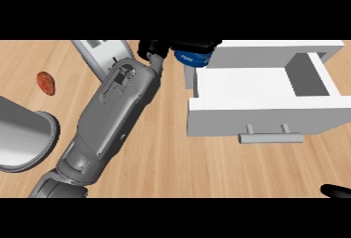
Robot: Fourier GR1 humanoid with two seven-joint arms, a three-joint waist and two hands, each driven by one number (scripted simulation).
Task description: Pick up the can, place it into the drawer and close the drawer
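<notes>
Black fingers (195, 45) of the left hand (165, 48) curl round the top of the can (191, 57), gripping it at the far edge of the view. That hand belongs to the long grey forearm (116, 116) that comes in from the lower left and slants up and to the right across the counter (171, 158).

The can is blue and only its lower part shows below the fingers. It appears to be seen from the side, roughly upright; its exact tilt cannot be told. A small white mark sits on the blue side, too small to read. The can is held just beside the far left corner of the drawer (240, 83), partly over its rim and not yet down inside it.

The drawer is white and pulled out toward the robot, its pale floor bare. A grey bar handle (270, 137) runs across its front. Behind and to the right, the white cabinet (322, 60) shows its dark opening.

At the lower right corner only a black tip of the right hand (336, 190) shows, so whether that hand is open or closed cannot be told.

A grey round pot (21, 135) lies at the left edge, and a small reddish-brown oval thing (46, 82) lies on the wood beyond it, well apart from the drawer.
</notes>
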